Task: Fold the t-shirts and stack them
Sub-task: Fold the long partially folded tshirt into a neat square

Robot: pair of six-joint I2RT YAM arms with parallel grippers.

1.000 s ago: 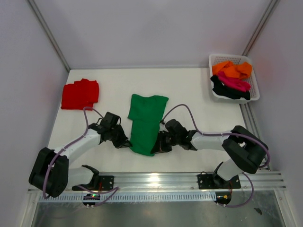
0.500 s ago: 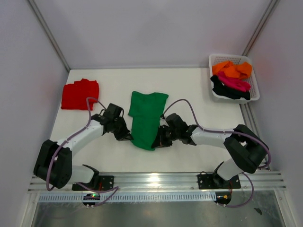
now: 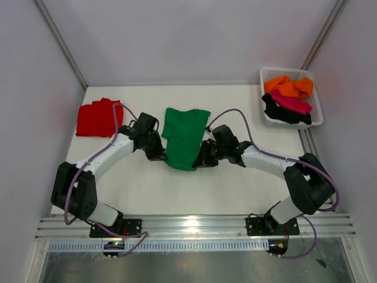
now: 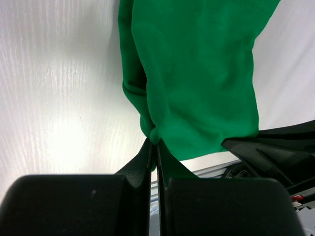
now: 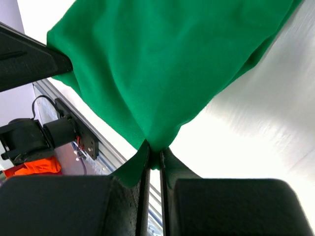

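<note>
Top external view has the red shirt [image 3: 99, 117] lying folded on the table [image 3: 235, 112], off to the left beyond the left gripper [image 3: 159, 155]. That gripper's jaws are pressed together on a small bunch of hem at the near-left corner of the green shirt [image 3: 184, 135]. In the left wrist view the cloth is caught right at the tips and spreads ahead and to the right of them. Across the shirt, the right gripper [image 3: 202, 160] pinches the near-right corner the same way, with the fabric fanning out ahead and to the left of its jaws. The basket [image 3: 268, 73] of other shirts sits well off to their right. The green shirt looks light, limp and soft. It should sag between the two pinches and drape wherever it is laid, and it is in no danger of breaking. Such a thin pinch could slip, so the corners, where the hem doubles, seem the surest places to hold.
</note>
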